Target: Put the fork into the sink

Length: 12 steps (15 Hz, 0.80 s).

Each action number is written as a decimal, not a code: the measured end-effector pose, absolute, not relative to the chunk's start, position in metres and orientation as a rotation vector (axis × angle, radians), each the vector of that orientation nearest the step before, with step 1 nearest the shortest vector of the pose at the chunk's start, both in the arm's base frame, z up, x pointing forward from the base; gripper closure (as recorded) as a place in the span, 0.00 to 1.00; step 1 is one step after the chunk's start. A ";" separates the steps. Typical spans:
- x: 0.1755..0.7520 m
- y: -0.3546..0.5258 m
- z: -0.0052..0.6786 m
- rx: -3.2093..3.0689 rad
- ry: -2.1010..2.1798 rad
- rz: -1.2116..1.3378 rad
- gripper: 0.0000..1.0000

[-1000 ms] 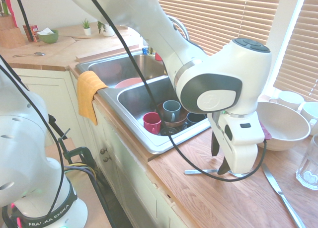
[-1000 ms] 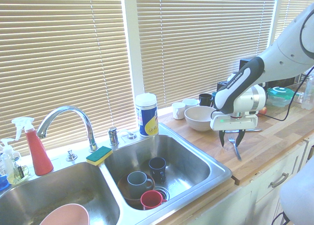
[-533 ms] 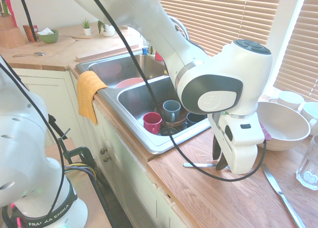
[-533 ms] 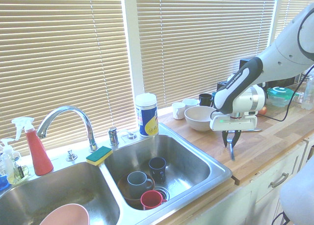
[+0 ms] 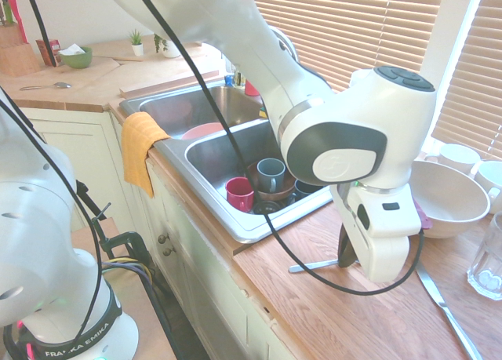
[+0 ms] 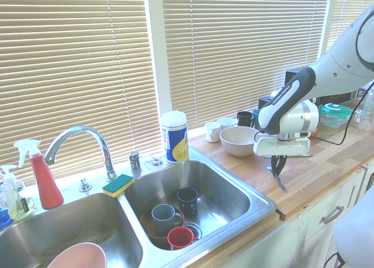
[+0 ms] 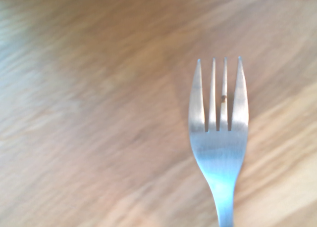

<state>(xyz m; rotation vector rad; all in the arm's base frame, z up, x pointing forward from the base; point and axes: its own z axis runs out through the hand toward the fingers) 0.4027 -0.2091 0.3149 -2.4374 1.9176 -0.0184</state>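
Observation:
The fork (image 5: 314, 265) is a slim silver one, held low over the wooden counter just right of the sink (image 5: 235, 221). My gripper (image 5: 347, 256) is shut on its handle, and the handle's end sticks out toward the counter's front edge. In the second exterior view the fork (image 6: 281, 183) slants down from the gripper (image 6: 277, 165), beside the sink's (image 6: 259, 205) right basin. The wrist view shows the four tines (image 7: 218, 96) over blurred wood grain. I cannot tell whether the fork touches the counter.
Several mugs (image 5: 270, 174) and a red cup (image 5: 239, 193) stand in the near basin. A big white bowl (image 5: 444, 197), a table knife (image 5: 444, 306) and a glass (image 5: 487, 263) lie beyond the gripper. An orange cloth (image 5: 140, 146) hangs over the sink's front rim.
The fingers, open around the fork's handle a second ago, have closed on it. The gripper has edged slightly away from the sink, and the fork moved with it.

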 end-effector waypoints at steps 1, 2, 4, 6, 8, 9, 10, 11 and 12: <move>0.399 -0.211 0.318 -2.445 1.903 -0.012 1.00; 0.396 -0.212 0.329 -2.456 1.874 -0.024 1.00; 0.391 -0.206 0.370 -2.511 1.781 -0.110 1.00; 0.387 -0.178 0.419 -2.593 1.655 -0.193 1.00; 0.385 -0.120 0.460 -2.701 1.486 -0.232 1.00; 0.388 -0.088 0.471 -2.758 1.394 -0.259 1.00; 0.394 -0.054 0.473 -2.817 1.292 -0.280 1.00; 0.403 -0.027 0.470 -2.861 1.203 -0.295 1.00; 0.417 -0.002 0.462 -2.888 1.129 -0.318 1.00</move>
